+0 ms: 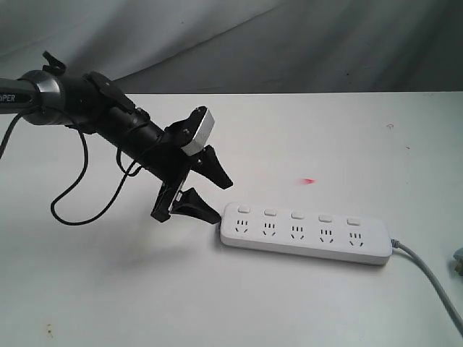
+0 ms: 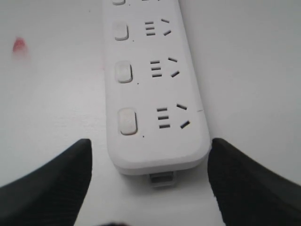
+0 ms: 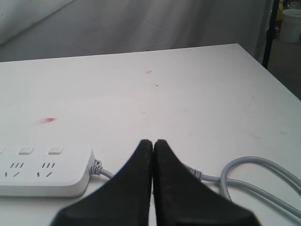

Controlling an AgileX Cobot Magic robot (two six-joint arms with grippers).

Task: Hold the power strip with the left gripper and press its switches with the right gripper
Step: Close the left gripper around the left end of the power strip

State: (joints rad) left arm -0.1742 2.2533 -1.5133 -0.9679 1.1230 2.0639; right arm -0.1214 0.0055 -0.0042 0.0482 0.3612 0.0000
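Note:
The white power strip (image 1: 307, 233) lies flat on the white table, its switches (image 1: 297, 215) in a row along the far edge. My left gripper (image 1: 222, 202) is open at the strip's left end. In the left wrist view the two black fingers (image 2: 47, 183) stand on either side of the power strip's (image 2: 155, 94) end, with a gap at each side, and four switches (image 2: 127, 121) show. My right gripper (image 3: 153, 142) is shut with nothing in it, near the cable end of the strip (image 3: 42, 174). It does not appear in the exterior view.
The grey cable (image 1: 427, 275) runs off the strip's right end and loops on the table (image 3: 249, 179). A small red mark (image 1: 309, 181) lies behind the strip. A grey cloth hangs at the back. The table's right edge (image 3: 273, 80) is near, with a white bucket (image 3: 291, 19) beyond it.

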